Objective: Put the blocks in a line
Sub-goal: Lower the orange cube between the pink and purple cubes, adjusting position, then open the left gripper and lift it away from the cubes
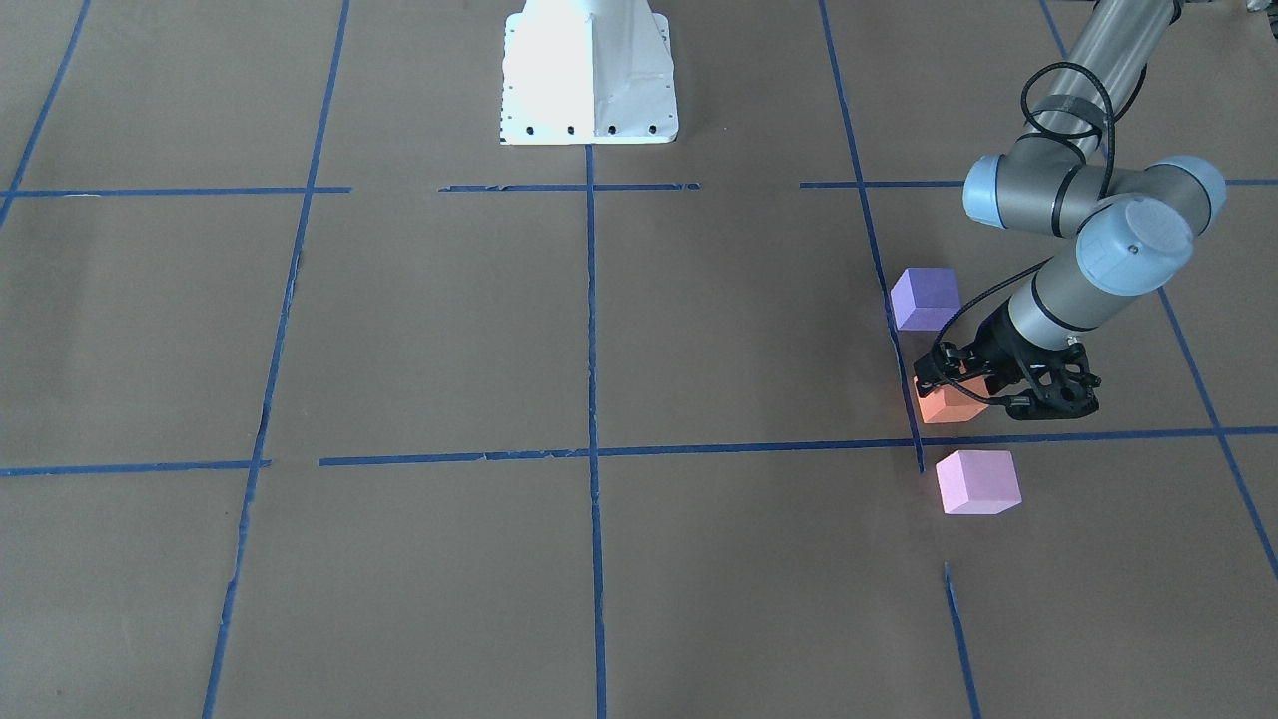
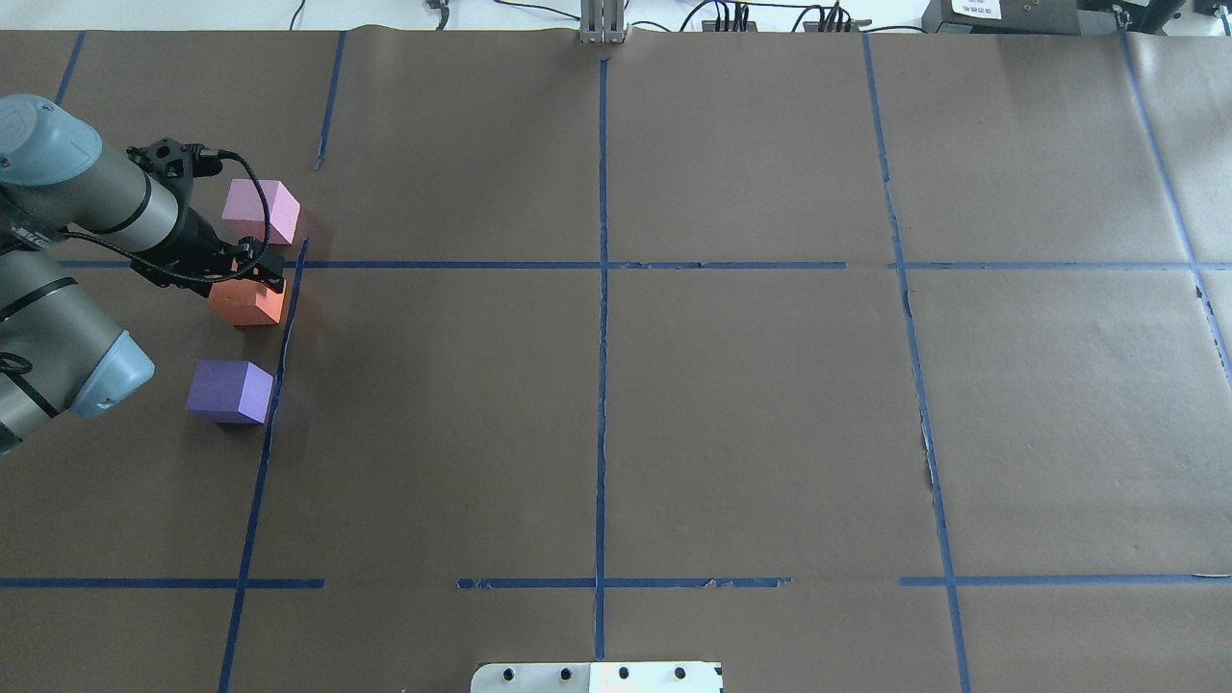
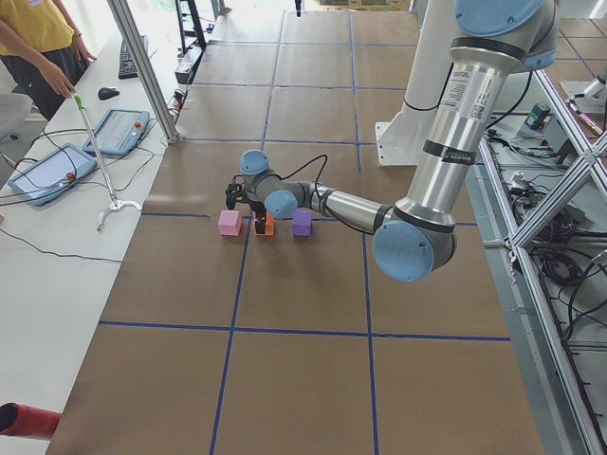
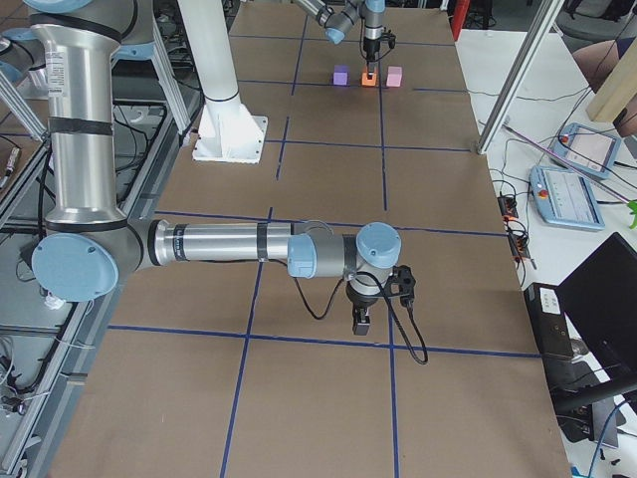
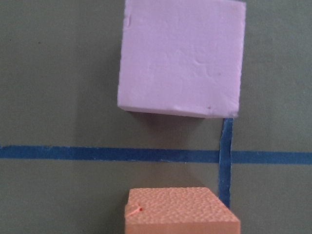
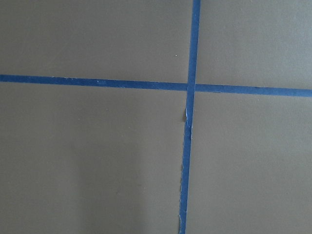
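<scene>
Three blocks stand in a row beside a blue tape line on the brown table: the purple block (image 1: 926,298), the orange block (image 1: 947,406) and the pink block (image 1: 977,481). They also show in the overhead view as purple (image 2: 230,391), orange (image 2: 247,302) and pink (image 2: 261,211). My left gripper (image 1: 957,384) is down on the orange block, its fingers straddling the block's top and still wide open. The block rests on the table. The left wrist view shows the orange block (image 5: 180,212) just below the pink one (image 5: 181,57). My right gripper (image 4: 360,321) hovers far off; I cannot tell its state.
Blue tape lines (image 2: 602,265) divide the brown paper table into a grid. The white robot base (image 1: 589,70) stands at mid-table on the robot's edge. An operator (image 3: 38,47) and tablets (image 3: 43,172) are at the side bench.
</scene>
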Controlling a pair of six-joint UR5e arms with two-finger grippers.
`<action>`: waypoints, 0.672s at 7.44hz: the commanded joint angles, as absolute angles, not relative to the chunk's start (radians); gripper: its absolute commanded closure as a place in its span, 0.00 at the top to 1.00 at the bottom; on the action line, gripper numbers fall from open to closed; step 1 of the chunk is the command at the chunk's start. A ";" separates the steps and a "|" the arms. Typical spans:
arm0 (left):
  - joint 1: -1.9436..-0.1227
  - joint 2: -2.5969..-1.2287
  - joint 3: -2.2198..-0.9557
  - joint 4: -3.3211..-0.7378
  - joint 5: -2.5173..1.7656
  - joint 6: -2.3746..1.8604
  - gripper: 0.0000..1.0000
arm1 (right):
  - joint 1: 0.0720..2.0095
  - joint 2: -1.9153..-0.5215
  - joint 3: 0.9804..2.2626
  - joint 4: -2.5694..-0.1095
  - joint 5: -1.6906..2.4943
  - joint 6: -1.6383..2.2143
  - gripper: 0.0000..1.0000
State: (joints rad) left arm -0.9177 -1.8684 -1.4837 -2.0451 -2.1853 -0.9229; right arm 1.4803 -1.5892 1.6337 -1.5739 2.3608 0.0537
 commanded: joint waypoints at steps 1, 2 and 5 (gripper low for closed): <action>-0.926 -1.858 -1.535 -2.033 -2.184 -0.919 1.00 | 1.480 -1.589 1.634 -1.575 2.361 0.054 1.00; -0.937 -1.855 -1.569 -2.013 -2.184 -0.917 1.00 | 1.480 -1.589 1.634 -1.574 2.361 0.054 1.00; -1.006 -1.832 -1.708 -1.895 -2.186 -0.913 1.00 | 1.480 -1.589 1.634 -1.575 2.361 0.054 1.00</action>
